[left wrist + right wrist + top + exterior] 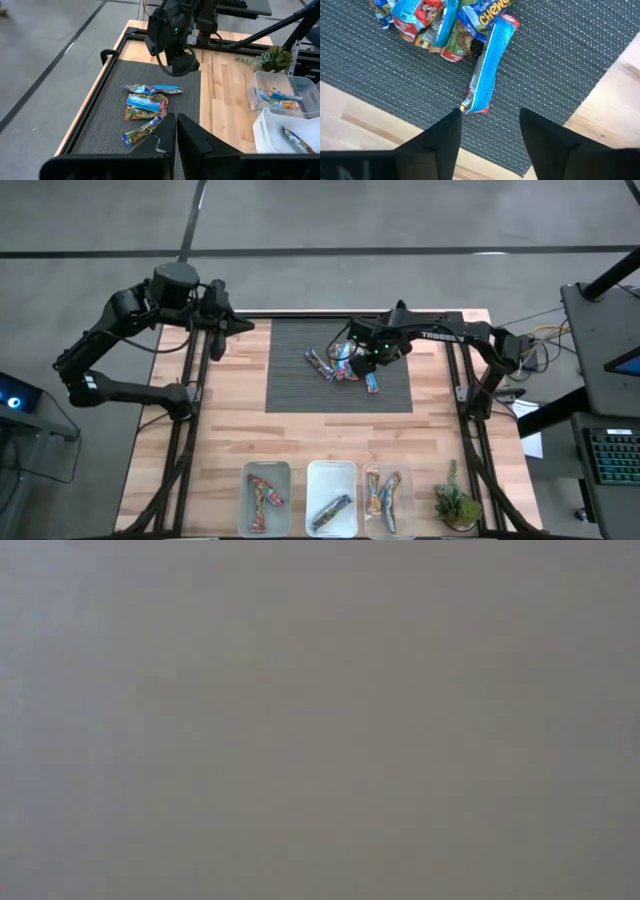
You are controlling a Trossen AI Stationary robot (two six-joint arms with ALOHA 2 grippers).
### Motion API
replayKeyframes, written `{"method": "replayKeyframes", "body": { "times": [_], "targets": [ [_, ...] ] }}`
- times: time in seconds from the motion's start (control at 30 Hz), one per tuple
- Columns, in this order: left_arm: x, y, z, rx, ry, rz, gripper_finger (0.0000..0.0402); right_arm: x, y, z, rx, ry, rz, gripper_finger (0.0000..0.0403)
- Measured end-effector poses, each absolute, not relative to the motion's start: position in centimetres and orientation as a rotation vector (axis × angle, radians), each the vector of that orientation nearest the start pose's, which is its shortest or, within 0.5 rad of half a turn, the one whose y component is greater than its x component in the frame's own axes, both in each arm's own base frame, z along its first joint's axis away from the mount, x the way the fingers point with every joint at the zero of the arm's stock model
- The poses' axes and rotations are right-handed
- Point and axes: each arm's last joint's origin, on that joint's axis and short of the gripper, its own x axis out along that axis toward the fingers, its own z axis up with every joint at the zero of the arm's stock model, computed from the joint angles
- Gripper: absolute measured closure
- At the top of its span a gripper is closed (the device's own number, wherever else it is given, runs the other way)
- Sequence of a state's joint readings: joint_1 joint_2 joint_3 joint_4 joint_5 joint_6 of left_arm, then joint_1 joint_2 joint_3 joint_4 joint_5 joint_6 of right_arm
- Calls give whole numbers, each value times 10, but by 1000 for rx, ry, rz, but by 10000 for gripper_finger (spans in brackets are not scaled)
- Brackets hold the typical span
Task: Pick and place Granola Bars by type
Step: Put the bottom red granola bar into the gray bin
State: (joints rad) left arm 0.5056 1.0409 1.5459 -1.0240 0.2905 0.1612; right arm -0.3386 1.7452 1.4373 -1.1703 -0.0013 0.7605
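I see the Granola Bars [345,365] heaped on the dark mat [290,390] mid-tabletop. My right pincer [489,132] hangs over them, released and empty; my left pincer [176,131], clenched, waits at the mat's far-left corner.

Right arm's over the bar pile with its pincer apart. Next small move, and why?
Probably lower the right pincer straight down over the blue bar and close. Its fingers stand apart, empty, above the mat, and that bar juts out from the pile, the easiest to take alone. The left pincer waits shut at the table's far edge.
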Motion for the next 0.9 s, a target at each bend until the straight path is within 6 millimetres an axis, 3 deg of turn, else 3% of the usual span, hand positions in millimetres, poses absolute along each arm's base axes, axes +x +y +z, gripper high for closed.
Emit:
{"method": "replayKeyframes", "body": {
  "times": [0.43, 0.9],
  "targets": [
    [139, 68, 455, -47, 494, 171, 402, 306, -108, 215, 874, 1266, -829, 159],
    [139, 68, 455, -56, 493, 174, 402, 300, -106, 180, 907, 1210, -842, 158]
  ]
}}
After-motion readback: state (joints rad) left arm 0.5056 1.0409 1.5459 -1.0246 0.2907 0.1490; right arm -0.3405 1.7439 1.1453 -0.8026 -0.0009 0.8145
